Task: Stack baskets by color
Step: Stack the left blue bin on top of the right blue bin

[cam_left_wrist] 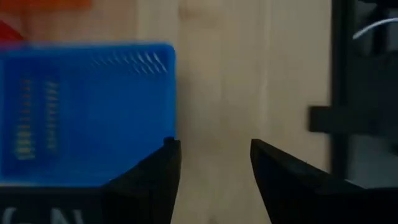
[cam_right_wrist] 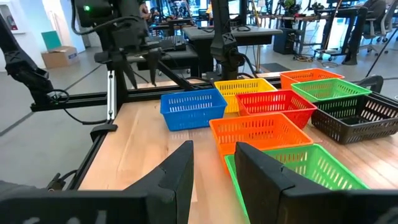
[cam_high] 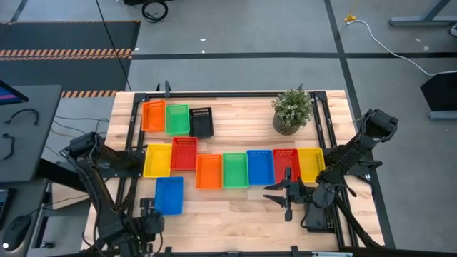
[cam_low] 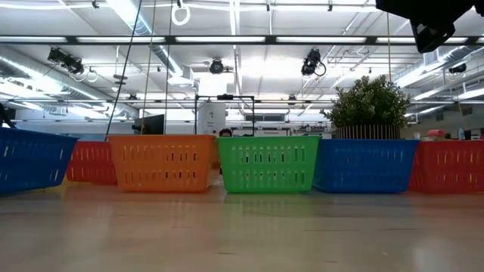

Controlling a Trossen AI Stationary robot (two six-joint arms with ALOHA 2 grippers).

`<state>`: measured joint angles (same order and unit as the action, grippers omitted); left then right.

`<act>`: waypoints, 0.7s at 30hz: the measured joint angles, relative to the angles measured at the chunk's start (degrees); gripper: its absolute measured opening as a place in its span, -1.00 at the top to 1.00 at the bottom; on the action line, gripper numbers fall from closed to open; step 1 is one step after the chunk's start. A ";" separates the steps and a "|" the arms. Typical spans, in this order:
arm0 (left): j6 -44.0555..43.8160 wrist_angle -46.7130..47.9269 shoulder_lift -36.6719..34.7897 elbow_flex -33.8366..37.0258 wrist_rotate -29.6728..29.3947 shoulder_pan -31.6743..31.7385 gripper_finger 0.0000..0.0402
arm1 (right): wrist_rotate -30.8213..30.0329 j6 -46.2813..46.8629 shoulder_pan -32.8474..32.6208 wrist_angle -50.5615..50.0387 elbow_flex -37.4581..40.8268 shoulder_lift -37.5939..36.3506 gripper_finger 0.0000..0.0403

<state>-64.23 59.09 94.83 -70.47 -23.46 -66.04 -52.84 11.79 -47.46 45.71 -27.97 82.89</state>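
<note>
Several baskets stand on their bottoms on the wooden table. A row runs yellow [cam_high: 157,160], red [cam_high: 183,153], orange [cam_high: 208,171], green [cam_high: 235,170], blue [cam_high: 260,167], red [cam_high: 285,164], yellow [cam_high: 310,163]. Farther back stand orange [cam_high: 153,115], green [cam_high: 177,119] and black [cam_high: 201,122]. A lone blue basket [cam_high: 169,195] [cam_left_wrist: 87,112] stands near the front left. My left gripper [cam_left_wrist: 214,163] [cam_high: 148,208] is open, pointing down over bare wood beside that basket's corner. My right gripper [cam_right_wrist: 211,174] [cam_high: 285,193] is open and level, with nothing between its fingers.
A potted green plant [cam_high: 292,111] stands at the back right. Black frame rails [cam_high: 136,135] run along the table's left and right sides. Bare wood [cam_high: 228,207] lies along the near edge between the two grippers.
</note>
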 joint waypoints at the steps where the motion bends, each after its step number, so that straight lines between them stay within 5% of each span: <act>1: 1.32 -0.01 0.00 0.97 -1.01 -0.21 0.03 | 0.00 -0.02 0.00 0.00 0.00 0.00 0.39; 12: 0.03 -8.54 0.02 13.21 0.47 0.00 0.24 | 0.02 0.02 -0.02 0.02 0.00 0.00 0.39; 21: -0.15 -9.85 0.02 12.58 13.07 2.29 0.94 | 0.01 0.72 0.00 0.04 0.00 0.00 0.39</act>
<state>-64.38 49.24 94.85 -57.89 -10.39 -63.75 -52.83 12.51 -47.46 45.76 -27.97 82.89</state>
